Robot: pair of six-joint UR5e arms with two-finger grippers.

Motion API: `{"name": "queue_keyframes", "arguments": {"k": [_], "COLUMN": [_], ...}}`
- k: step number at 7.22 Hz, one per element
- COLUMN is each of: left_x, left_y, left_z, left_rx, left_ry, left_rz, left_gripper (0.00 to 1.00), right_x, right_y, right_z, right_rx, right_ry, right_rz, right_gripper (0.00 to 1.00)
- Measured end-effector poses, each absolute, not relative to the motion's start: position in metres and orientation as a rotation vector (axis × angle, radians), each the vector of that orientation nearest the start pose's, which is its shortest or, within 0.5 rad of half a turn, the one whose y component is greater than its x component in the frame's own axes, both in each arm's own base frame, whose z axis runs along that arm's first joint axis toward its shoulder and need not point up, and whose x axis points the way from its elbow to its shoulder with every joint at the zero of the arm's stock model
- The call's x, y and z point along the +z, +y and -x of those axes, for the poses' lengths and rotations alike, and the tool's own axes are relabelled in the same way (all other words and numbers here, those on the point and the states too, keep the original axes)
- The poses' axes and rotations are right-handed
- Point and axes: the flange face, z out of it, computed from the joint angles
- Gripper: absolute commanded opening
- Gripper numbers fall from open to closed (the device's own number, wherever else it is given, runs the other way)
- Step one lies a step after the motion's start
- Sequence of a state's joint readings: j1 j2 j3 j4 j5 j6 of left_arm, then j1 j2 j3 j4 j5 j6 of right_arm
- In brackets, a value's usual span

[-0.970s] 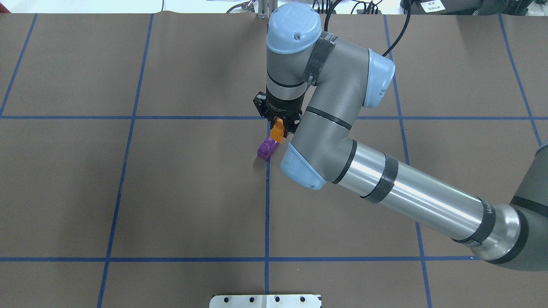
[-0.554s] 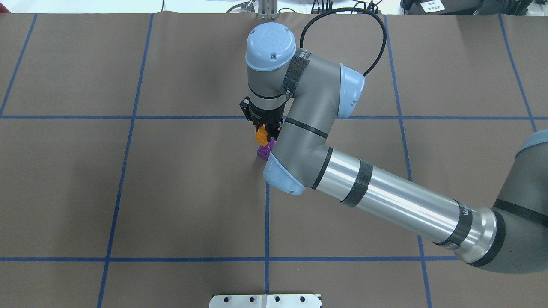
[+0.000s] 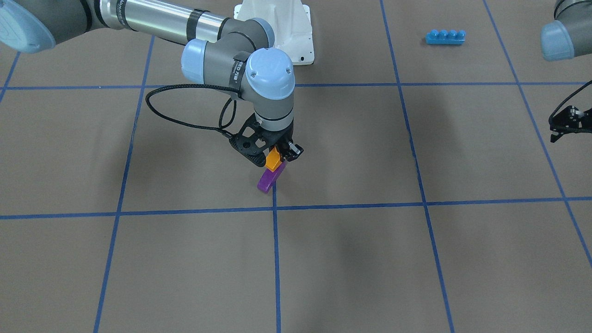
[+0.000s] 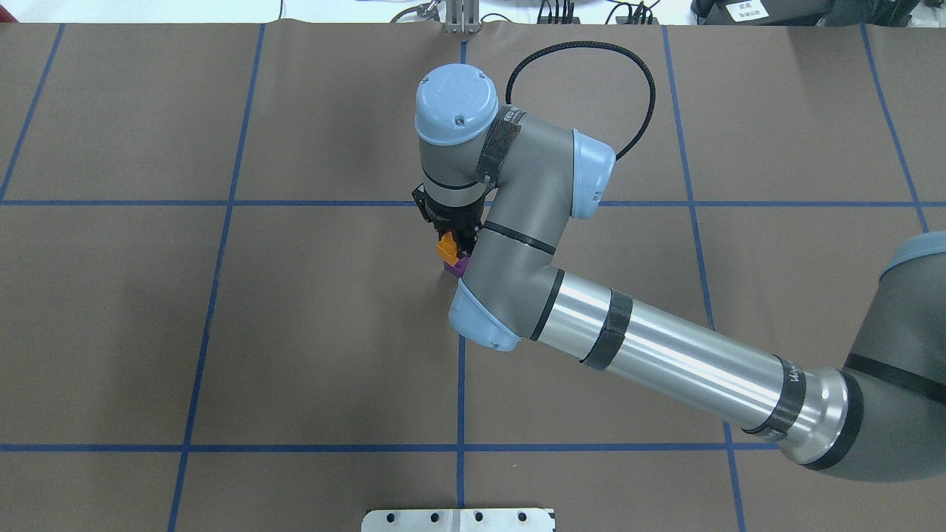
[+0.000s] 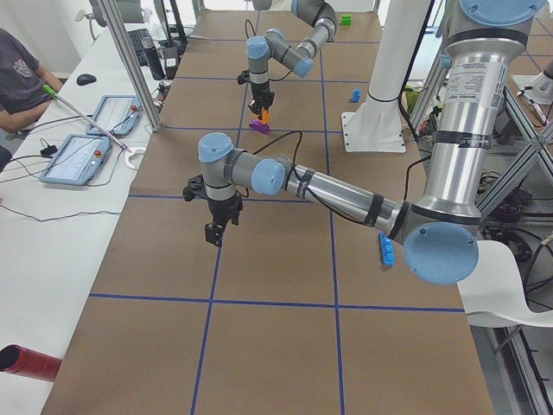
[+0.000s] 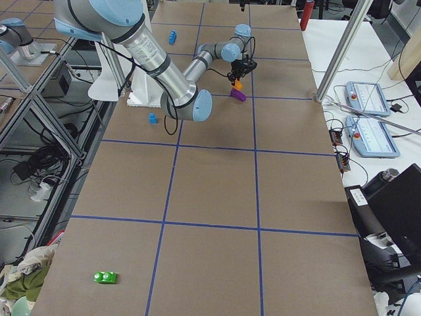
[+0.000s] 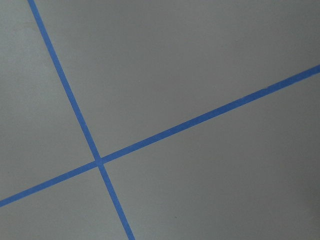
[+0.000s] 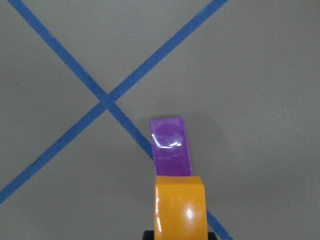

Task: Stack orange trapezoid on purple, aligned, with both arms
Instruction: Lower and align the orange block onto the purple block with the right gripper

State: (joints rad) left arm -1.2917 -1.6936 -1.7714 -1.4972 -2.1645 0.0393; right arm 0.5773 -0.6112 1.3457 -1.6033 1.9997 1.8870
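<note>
My right gripper (image 3: 278, 156) is shut on the orange trapezoid (image 3: 273, 159) and holds it just above the purple brick (image 3: 270, 178), which lies on the brown table next to a blue tape crossing. In the overhead view the orange trapezoid (image 4: 447, 247) covers most of the purple brick (image 4: 459, 269). In the right wrist view the orange trapezoid (image 8: 180, 207) sits low in the middle, with the purple brick (image 8: 171, 146) beyond it. I cannot tell whether they touch. My left gripper (image 3: 562, 127) hangs far off at the table's other side; it is open.
A long blue four-stud brick (image 3: 445, 36) lies near the white pedestal base (image 3: 282, 27). A small blue brick (image 6: 152, 118) sits beside the pedestal. A green brick (image 6: 105, 277) lies far down the table. A metal plate (image 4: 458, 519) is at the near edge.
My right arm has moved left and lower, carrying the orange trapezoid from beside the purple brick's far end to over it. The purple brick has not moved.
</note>
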Motion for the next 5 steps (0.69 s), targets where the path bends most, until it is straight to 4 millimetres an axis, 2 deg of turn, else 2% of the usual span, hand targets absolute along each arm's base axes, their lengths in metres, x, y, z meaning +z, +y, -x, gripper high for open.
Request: {"name": "queue_keyframes", "arguments": {"k": [5], "left_x": [0.517], "left_y": [-0.5416], "left_z": [-0.0748], "left_rx": [0.38], "left_ry": [0.619], "left_rz": [-0.167], "left_gripper": [1.0], "right_x": [0.1547], "right_y": [-0.4996], "right_z": [0.6006], "right_rx": [0.707], "right_ry": [-0.739], "right_rz": [0.318], "right_gripper": [0.0]}}
